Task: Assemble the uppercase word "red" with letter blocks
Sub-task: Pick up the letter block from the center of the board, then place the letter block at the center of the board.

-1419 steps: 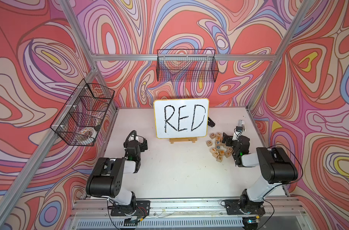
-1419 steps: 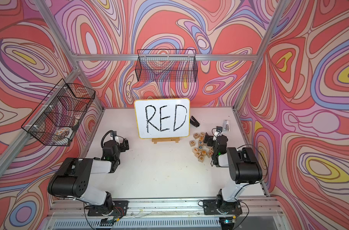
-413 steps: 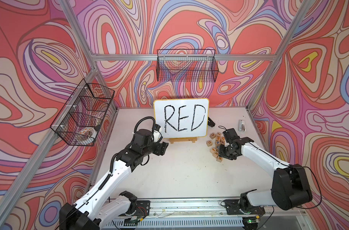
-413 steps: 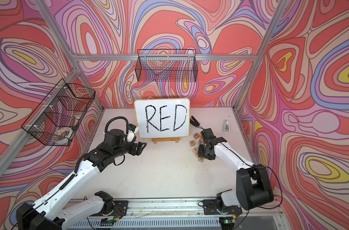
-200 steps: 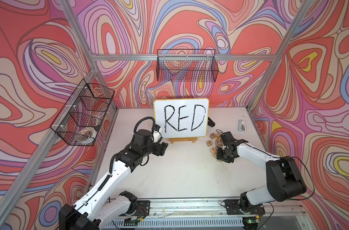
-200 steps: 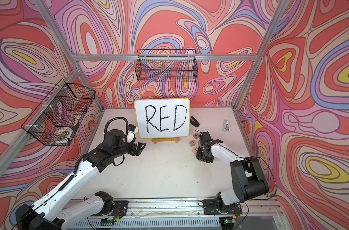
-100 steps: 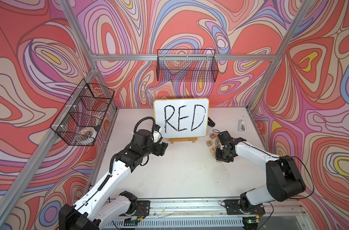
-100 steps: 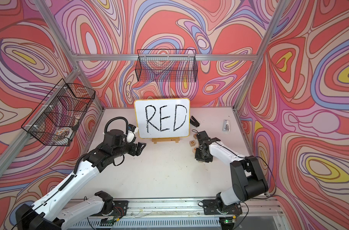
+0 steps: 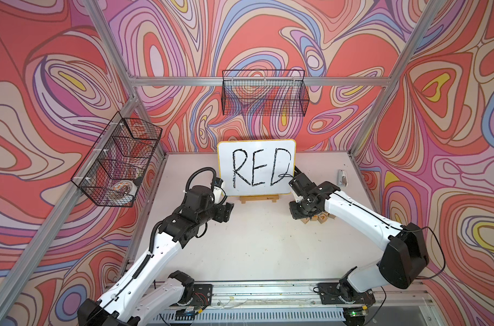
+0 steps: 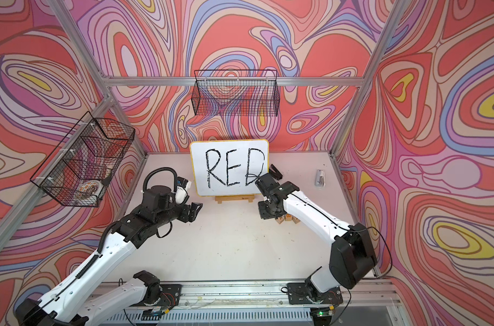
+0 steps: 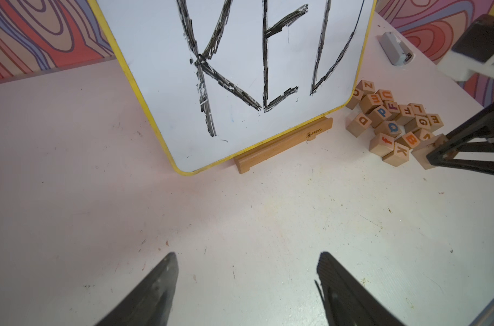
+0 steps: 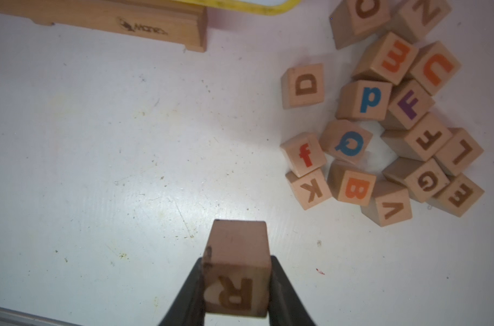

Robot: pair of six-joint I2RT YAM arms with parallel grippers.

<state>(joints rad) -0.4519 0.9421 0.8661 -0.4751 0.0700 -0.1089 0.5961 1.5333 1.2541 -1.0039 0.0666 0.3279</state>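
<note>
My rt jaws clamped on the R block; D block & other blocks just to their right. Lt jaws apart, over tabletop.

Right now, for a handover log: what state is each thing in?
right gripper: shut on R block.
R block: gripped, clear of the pile.
left gripper: open, empty.
D block: loose, apart from the pile.
E block: in the pile.
whiteboard: upright on its stand.

letter blocks beside board; left tool jaws apart
</note>
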